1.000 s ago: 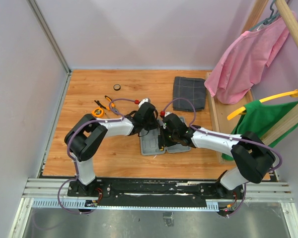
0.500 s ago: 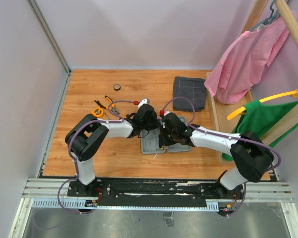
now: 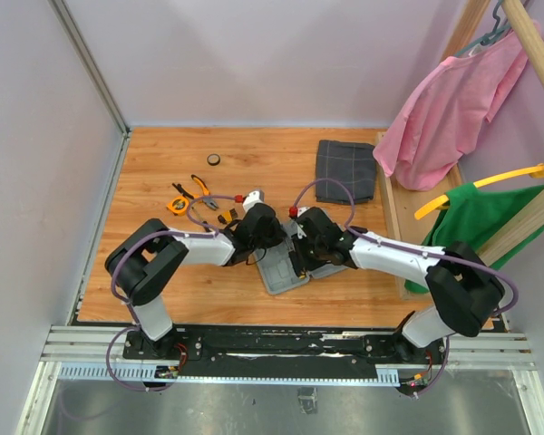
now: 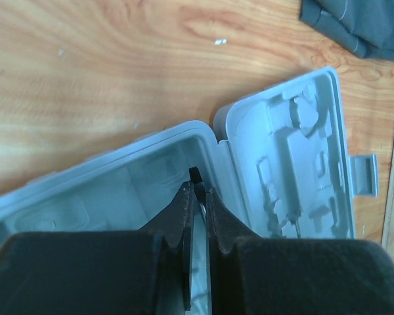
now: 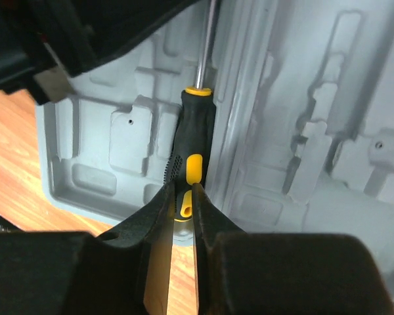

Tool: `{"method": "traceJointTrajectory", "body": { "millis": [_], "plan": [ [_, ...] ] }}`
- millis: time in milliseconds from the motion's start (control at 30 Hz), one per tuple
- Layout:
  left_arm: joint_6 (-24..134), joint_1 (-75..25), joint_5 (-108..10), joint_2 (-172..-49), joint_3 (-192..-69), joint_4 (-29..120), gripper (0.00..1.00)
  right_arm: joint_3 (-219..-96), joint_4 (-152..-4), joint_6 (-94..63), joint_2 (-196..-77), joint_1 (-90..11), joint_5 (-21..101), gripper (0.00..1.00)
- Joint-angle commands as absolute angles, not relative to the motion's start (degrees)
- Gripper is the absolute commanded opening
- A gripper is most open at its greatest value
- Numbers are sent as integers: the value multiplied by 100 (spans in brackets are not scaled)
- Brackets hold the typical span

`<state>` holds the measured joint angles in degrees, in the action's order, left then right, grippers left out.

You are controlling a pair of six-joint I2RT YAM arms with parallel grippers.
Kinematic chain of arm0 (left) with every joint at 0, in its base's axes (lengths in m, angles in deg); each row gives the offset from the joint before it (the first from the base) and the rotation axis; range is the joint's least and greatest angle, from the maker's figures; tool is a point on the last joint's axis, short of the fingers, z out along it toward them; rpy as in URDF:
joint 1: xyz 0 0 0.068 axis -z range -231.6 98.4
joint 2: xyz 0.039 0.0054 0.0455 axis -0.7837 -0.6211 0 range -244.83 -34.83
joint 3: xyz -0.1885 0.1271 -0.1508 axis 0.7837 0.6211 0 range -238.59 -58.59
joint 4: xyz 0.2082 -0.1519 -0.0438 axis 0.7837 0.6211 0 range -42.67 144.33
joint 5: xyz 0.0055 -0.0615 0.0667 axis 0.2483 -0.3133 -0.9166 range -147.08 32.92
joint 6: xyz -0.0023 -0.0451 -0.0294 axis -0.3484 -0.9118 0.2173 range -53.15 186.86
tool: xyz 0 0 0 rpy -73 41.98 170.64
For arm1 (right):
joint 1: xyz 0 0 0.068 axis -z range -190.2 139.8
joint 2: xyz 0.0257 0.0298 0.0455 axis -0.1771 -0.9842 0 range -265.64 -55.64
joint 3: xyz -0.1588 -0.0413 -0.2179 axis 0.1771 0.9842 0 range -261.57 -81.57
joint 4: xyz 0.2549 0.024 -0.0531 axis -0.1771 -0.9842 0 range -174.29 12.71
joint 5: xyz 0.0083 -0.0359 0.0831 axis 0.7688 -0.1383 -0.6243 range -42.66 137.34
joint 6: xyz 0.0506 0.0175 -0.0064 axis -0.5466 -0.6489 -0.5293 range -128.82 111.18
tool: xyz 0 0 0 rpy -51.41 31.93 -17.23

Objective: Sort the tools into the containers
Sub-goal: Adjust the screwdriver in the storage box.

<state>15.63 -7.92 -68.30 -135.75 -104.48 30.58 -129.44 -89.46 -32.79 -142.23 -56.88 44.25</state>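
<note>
Grey moulded plastic forms the hinged case (image 3: 284, 277), which is laid open and flat on the wooden surface (image 3: 163, 272) between the two arms, so that both halves can be reached. Its matt recesses are shaped as stepped, rounded pockets. A screwdriver (image 5: 192, 141) is laid in the channel just beside the hinge, with its bare steel shaft pointed away from the right wrist. The handle is black with a ribbed grip patch and glossy yellow inlays. The right tool (image 5: 182, 190) is clenched on the butt end of the handle, probably so that the screwdriver can be steered down into its slot. The left tool (image 4: 197, 190) is pinched nearly shut over the hinge corner. A thin pale strip is seen between its fingers, but whether that is the shaft cannot be told. Orange-handled pliers (image 3: 198, 186) and a round tape measure (image 3: 178, 205) are left unsorted on the surface, well apart from the case.
</note>
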Motion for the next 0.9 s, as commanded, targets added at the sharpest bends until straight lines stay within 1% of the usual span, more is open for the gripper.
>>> {"method": "traceJointTrajectory", "body": {
  "millis": [0, 200, 333, 533, 667, 767, 867],
  "plan": [
    [1678, -419, -7042, -13428, -9723, 4882, 1, -12525, -10148, -2828, -14170, -5800, 4677, 16],
    [1450, -110, -6984, -13057, -9619, 4891, 2, -12342, -10156, -2786, -13925, -5809, 4576, 16],
    [1500, -106, -7090, -12780, -9754, 4999, 11, -12373, -10154, -2740, -13888, -5803, 4560, 17],
    [1818, -106, -7244, -12236, -10088, 5139, 35, -12366, -10136, -2716, -13903, -5802, 4585, 17],
    [2223, -106, -7320, -11929, -10206, 5100, 39, -12338, -10094, -2721, -13914, -5802, 4544, 17],
    [2518, -106, -7463, -11751, -10175, 5060, 46, -12348, -10076, -2704, -13914, -5807, 4528, 17],
    [2958, -107, -7445, -11533, -10037, 4868, 47, -12389, -10050, -2654, -13893, -5807, 4467, 18]
  ]
}}
